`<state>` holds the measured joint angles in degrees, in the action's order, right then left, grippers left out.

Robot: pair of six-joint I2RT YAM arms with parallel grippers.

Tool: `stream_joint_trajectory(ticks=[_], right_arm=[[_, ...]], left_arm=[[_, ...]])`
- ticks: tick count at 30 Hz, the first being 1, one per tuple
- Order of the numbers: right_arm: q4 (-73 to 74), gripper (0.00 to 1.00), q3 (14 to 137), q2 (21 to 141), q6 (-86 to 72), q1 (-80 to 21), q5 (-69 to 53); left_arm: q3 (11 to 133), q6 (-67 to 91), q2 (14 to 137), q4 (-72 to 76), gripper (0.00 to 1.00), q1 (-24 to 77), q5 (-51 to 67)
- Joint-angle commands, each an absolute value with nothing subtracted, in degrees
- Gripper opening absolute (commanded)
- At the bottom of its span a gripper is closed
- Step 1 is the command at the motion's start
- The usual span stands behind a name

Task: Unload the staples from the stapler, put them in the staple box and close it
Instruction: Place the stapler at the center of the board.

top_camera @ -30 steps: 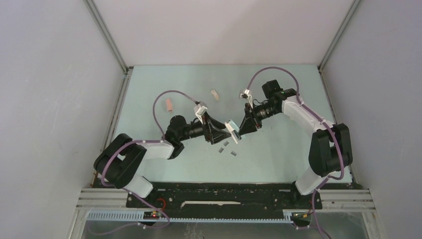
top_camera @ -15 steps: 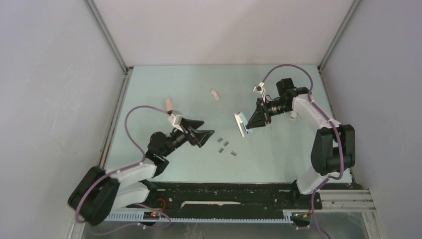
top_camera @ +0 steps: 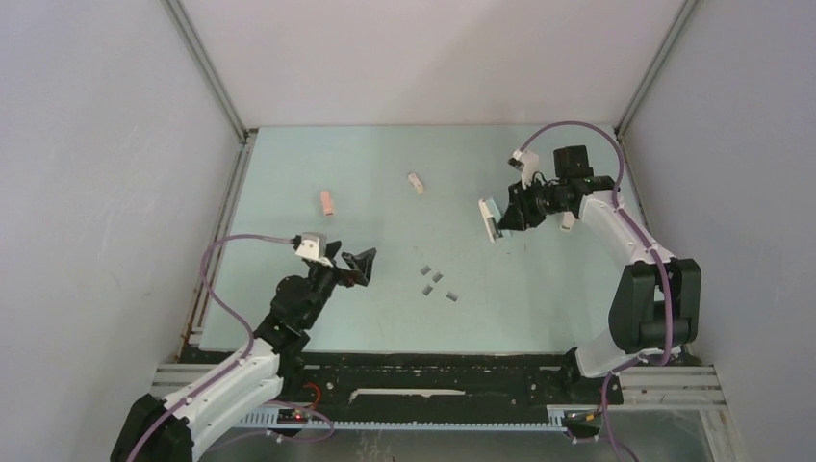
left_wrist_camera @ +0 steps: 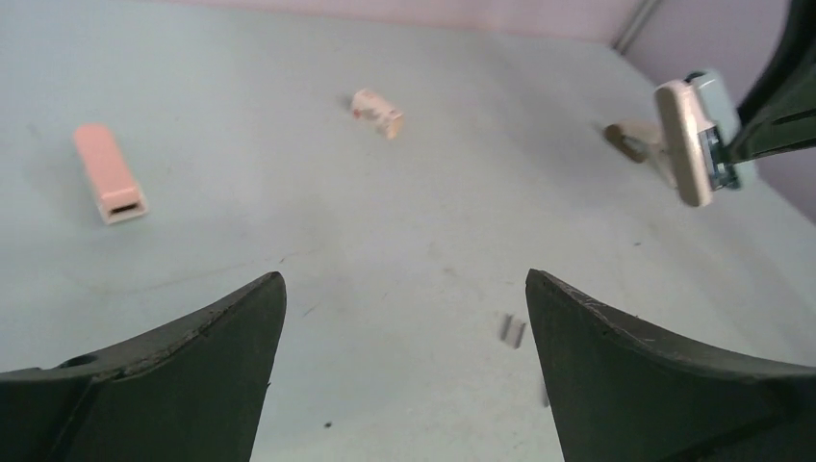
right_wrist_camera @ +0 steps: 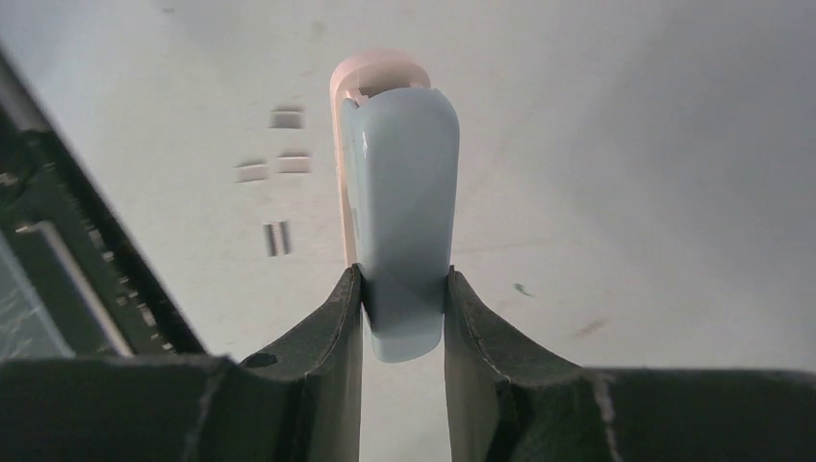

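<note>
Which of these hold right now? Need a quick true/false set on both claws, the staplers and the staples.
1. The right claw is shut on the light blue stapler. True.
2. The left claw grips a staple strip. False: it stands wide open with nothing between its fingers.
3. The staples lie loose on the table, in the space between the two claws. True.
4. The pink stapler is held in the left claw. False: it lies on the table, apart from both claws.
</note>
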<state>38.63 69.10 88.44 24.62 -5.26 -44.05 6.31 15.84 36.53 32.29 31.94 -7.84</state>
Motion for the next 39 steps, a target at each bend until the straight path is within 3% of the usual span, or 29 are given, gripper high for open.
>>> stream_joint_trajectory(ticks=[1,9,23,34,39], right_arm=[[31.45,0.00,68.80,86.20,19.96,-4.83,-29.96],[23.52,0.00,68.84,88.17,17.61,-6.65,-14.86],[30.68,0.00,88.43,106.78,13.23,-6.95,-9.33],[33.91,0.00,93.18,116.29,12.06,-3.81,-3.46],[34.46,0.14,93.43,118.02,13.27,-3.29,-2.43]], left_arm=[[5.53,14.64,38.24,31.11,1.00,31.64,-16.01],[2.01,17.78,33.94,32.20,1.00,31.87,-22.58],[3.25,15.88,36.81,32.87,1.00,35.20,-24.54],[3.47,14.79,37.14,33.14,1.00,37.16,-26.37],[3.60,14.68,37.34,33.14,1.00,37.31,-26.37]])
